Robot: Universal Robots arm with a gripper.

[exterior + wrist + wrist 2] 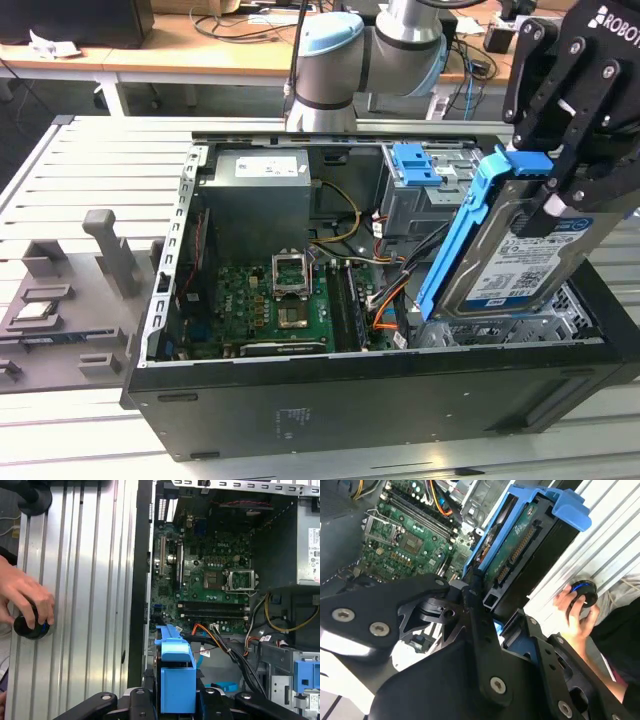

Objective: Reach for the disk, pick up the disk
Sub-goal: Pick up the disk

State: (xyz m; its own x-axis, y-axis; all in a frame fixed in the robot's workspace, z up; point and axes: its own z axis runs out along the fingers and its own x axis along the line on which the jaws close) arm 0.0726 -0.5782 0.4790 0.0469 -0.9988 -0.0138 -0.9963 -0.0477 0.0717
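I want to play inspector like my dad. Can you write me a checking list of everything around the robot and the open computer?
Surface: slatted metal table holding an open black computer case.
Job's things: the disk, silver with a blue bracket, is lifted above the case at the exterior view's right, tilted on edge.
Clutter: grey holder block and a small square chip on the exterior view's left.
Grippers: the gripper is shut on the disk.
Cables: orange, yellow and black wires run inside the case.
Surroundings: a person's hand rests on a round black knob; a wooden desk stands behind.
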